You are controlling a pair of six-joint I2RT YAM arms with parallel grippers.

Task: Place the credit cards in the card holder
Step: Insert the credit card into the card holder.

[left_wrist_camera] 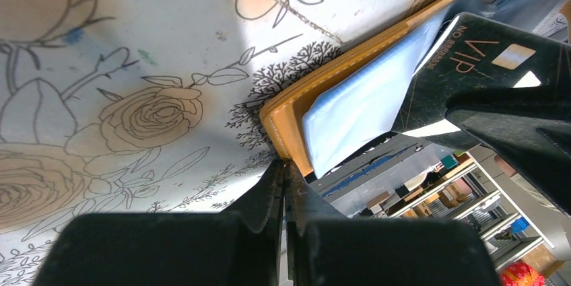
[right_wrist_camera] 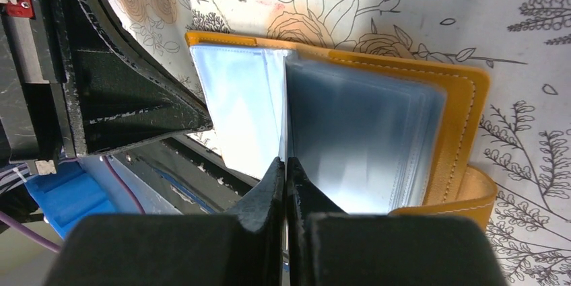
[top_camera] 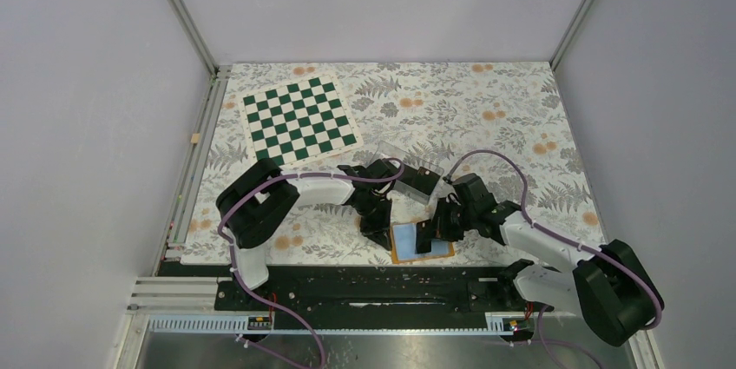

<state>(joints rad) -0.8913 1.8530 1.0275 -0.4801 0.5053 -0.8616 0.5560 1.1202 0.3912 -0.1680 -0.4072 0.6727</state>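
The card holder [top_camera: 401,256], an orange wallet, lies open near the table's front edge with its light blue pockets [left_wrist_camera: 357,111] showing. My right gripper [top_camera: 427,237] is over it, shut on a black credit card [left_wrist_camera: 485,50] marked VIP. The card stands on edge among the wallet's clear leaves [right_wrist_camera: 363,131]. In the right wrist view, my right gripper [right_wrist_camera: 284,162] shows only the card's thin edge between its tips. My left gripper [left_wrist_camera: 283,165] is shut on the orange cover's [left_wrist_camera: 289,114] left edge.
A clear plastic box [top_camera: 408,174] with dark contents stands just behind the wallet, between the two arms. A green and white chessboard [top_camera: 299,120] lies at the back left. The floral table cover ends at the black rail [top_camera: 373,286] right in front of the wallet.
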